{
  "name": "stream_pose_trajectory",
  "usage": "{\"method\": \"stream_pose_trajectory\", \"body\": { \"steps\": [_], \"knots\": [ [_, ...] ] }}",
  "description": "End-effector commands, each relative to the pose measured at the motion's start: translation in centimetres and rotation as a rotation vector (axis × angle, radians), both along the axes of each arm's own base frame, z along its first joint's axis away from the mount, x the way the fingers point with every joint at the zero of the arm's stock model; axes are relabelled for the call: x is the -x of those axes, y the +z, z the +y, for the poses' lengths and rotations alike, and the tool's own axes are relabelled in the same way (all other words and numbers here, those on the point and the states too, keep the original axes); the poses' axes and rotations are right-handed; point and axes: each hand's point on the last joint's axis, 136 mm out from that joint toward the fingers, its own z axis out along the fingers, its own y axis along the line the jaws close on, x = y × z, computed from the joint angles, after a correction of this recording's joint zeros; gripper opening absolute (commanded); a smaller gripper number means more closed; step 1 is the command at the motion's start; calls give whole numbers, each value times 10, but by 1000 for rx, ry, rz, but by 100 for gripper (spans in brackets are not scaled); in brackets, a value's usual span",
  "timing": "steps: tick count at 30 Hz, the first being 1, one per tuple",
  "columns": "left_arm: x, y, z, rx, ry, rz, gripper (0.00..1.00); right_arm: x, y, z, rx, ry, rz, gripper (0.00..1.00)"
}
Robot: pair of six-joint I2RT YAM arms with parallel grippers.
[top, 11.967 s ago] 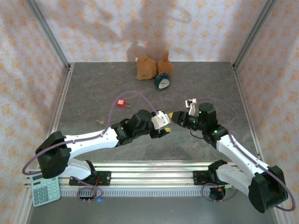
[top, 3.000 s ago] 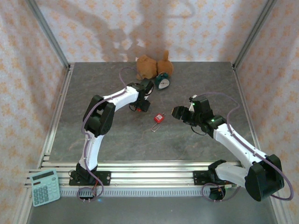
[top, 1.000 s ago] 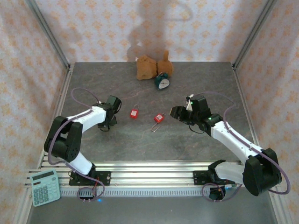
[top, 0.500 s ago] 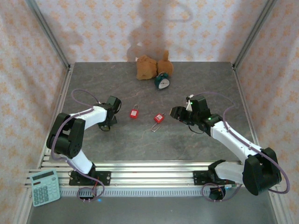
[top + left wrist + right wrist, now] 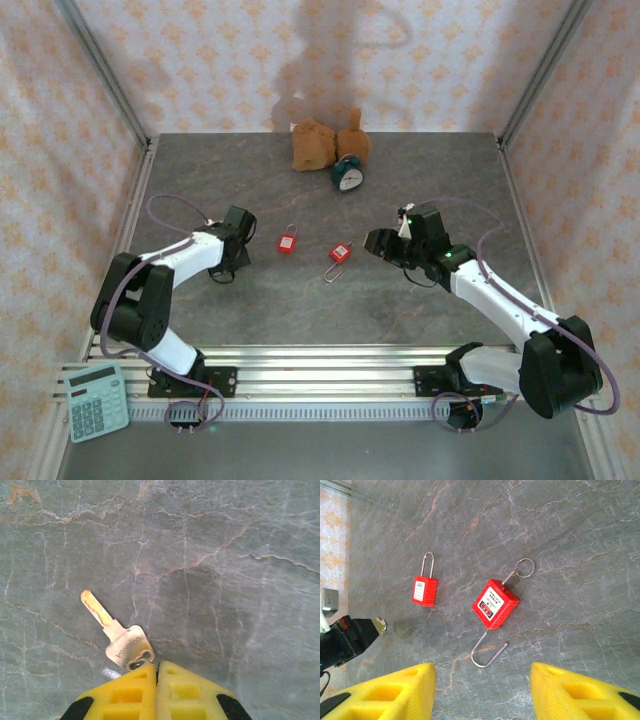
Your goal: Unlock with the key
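The key (image 5: 120, 639), a small brass one, lies flat on the grey stone table. Its head touches the yellow tips of my left gripper (image 5: 157, 666), which is shut; I cannot tell whether the little ring in the key's head is pinched. From above, my left gripper (image 5: 222, 270) points down at the table's left side. Two red padlocks lie mid-table: one (image 5: 495, 604) with its shackle swung open and a metal ring at its far end, the other (image 5: 425, 590) with its shackle closed. My right gripper (image 5: 481, 672) hovers open beside the open padlock (image 5: 341, 253).
A brown stuffed toy (image 5: 325, 143) and a small teal clock (image 5: 347, 176) sit at the back of the table. A calculator (image 5: 97, 401) lies off the front left corner. Metal rails (image 5: 320, 360) run along the near edge, and patterned walls close in the sides.
My left gripper's jaws have closed at the key's head and the left arm has moved across and down to the table's left. The right arm has shifted and come down a little, and its gripper has opened wider.
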Motion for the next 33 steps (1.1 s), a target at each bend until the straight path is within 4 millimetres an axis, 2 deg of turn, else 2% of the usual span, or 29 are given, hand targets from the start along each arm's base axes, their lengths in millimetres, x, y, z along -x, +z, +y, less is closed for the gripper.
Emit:
{"method": "stream_pose_trajectory", "body": {
  "steps": [1,3,5,13,18,25,26,28,33],
  "knots": [
    [10,11,-14,58,9,-44,0,-1,1,5,-20,8,-8,52],
    [15,15,-28,87,-10,-66,0,-2,-2,7,-18,12,5,52],
    [21,17,-50,131,-43,-84,0,-4,-3,7,-17,13,9,52],
    [41,19,-160,286,-175,-125,0,-7,1,7,-1,16,5,52],
    [37,32,-202,331,-246,-167,0,-5,3,4,14,15,3,52],
    [23,18,-237,405,-271,-149,0,-2,1,3,10,11,13,52],
    [21,18,-241,414,-273,-152,5,-1,1,4,8,11,14,52],
    [17,17,-248,418,-282,-145,8,0,-2,4,7,9,25,52],
    [12,16,-248,397,-281,-139,17,3,-4,5,3,10,32,52]
  ]
}}
